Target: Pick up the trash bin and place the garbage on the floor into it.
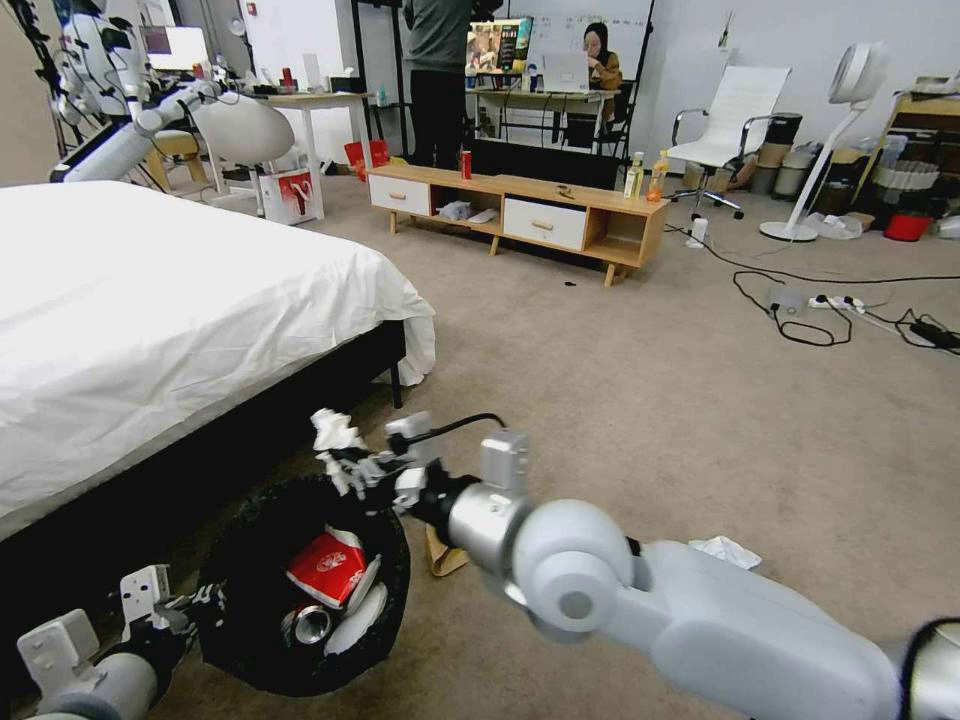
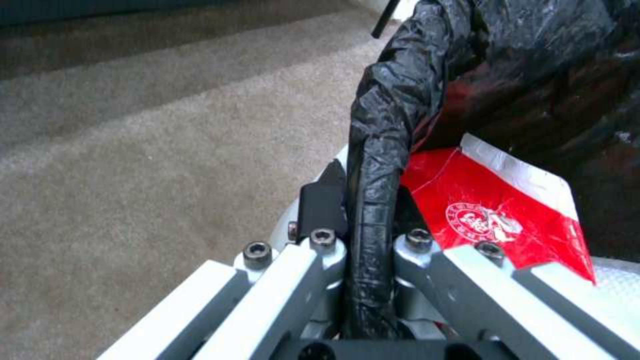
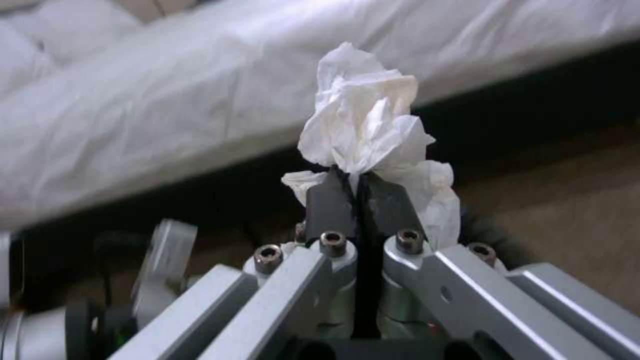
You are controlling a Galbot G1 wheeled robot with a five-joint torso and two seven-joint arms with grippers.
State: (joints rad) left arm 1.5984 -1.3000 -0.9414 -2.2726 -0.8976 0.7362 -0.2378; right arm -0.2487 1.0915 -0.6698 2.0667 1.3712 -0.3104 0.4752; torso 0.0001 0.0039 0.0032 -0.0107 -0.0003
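The trash bin (image 1: 240,560), lined with a black bag, hangs tilted beside the bed with my left gripper (image 1: 203,603) shut on its left rim (image 2: 383,125). Inside lie a flat red snack packet (image 1: 328,567) (image 2: 497,215) and a crushed can (image 1: 312,624). My right gripper (image 1: 340,462) (image 3: 357,181) is over the bin's far rim, shut on a crumpled white tissue (image 1: 334,431) (image 3: 363,125). A crumpled brown paper bag (image 1: 443,556) lies on the carpet behind my right forearm. Another white tissue (image 1: 727,550) lies on the carpet to the right.
The bed (image 1: 150,300) with its white cover runs close along the left, its dark frame next to the bin. A low wooden cabinet (image 1: 520,215) stands far ahead. Cables and a power strip (image 1: 830,305) lie at the far right. Open carpet stretches ahead and right.
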